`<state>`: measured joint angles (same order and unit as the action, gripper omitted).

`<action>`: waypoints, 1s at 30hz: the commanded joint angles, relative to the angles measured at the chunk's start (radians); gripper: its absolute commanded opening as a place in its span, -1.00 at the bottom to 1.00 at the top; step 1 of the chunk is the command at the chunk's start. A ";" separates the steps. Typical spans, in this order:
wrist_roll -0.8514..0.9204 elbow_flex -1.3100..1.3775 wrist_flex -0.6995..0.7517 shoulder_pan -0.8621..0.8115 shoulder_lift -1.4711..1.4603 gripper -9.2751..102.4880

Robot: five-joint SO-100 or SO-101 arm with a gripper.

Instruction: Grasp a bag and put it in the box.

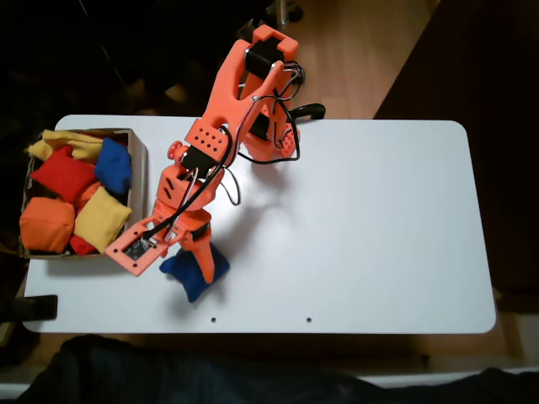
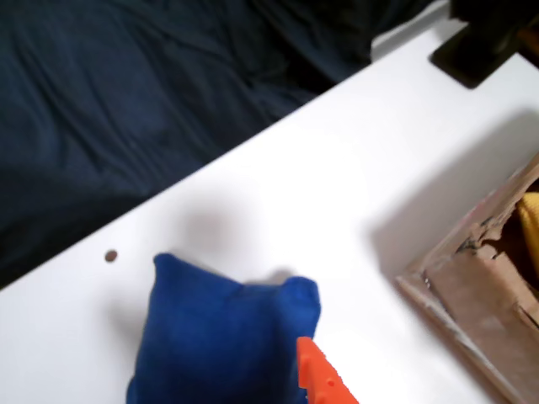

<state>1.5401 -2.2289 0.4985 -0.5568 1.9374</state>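
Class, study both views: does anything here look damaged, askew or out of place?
The box has a torn, frayed corner in the wrist view. In the fixed view a yellow beanbag droops over its back wall. One blue bag sits outside on the table, under the gripper.

A white table (image 1: 379,219) with rounded corners carries everything here. In the fixed view, the blue bag (image 1: 187,273) lies on it at about seven o'clock, and the cardboard box (image 1: 139,181) sits at its nine o'clock edge.
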 commanded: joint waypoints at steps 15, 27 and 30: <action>-0.005 -0.101 -0.098 0.005 0.107 0.43; 0.023 -0.219 -0.137 0.012 0.183 0.43; 0.044 -0.247 -0.161 0.011 0.179 0.43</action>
<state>1.5693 -2.4697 0.3636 -0.5538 2.0801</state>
